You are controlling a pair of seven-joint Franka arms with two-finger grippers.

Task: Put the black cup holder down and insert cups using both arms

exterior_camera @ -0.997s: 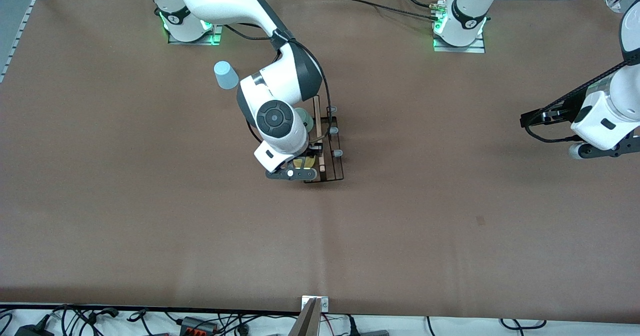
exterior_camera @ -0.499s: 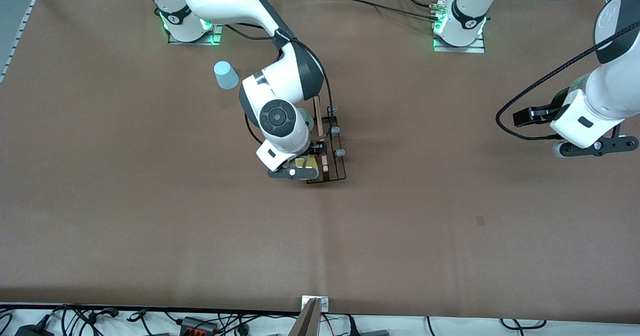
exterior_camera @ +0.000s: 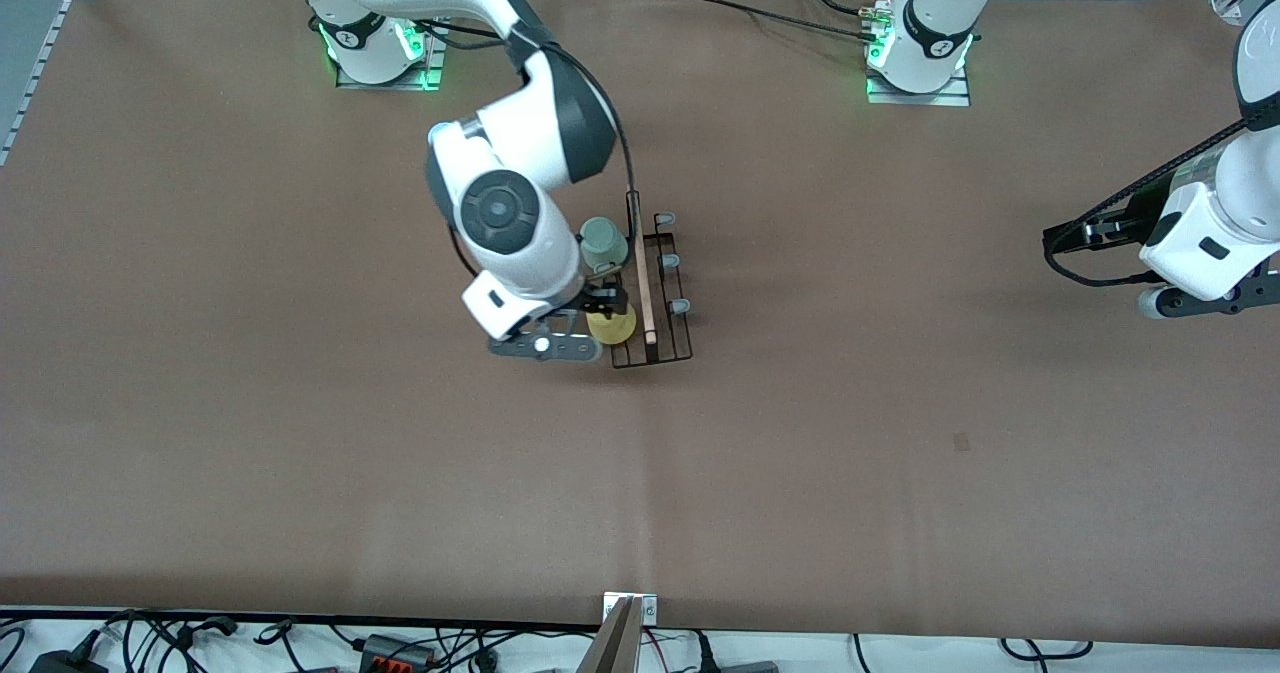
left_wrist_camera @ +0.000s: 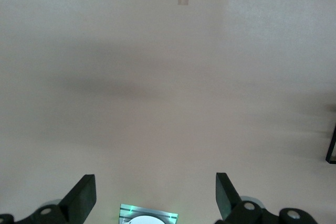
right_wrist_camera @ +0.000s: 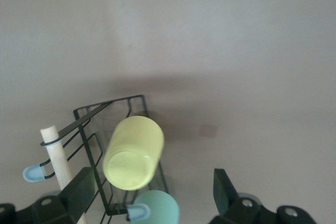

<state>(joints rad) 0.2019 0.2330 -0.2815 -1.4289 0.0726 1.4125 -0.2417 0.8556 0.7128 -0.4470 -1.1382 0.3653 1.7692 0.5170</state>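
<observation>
Brown table: right hand spread beside yellow cup; left hand spread, waiting.

The black cup holder stands on the brown table, near its middle. It is a thin wire rack running lengthwise toward the front camera, with a light wooden rod handle along its top and pale grey-tipped prongs sticking out on the side toward the left arm's end. Two cups sit upside down on prongs on the side toward the right arm's end: the yellow cup at the end nearer the camera, and the pale green cup farther from it. Both are small, plain, tapered tumblers.
</observation>
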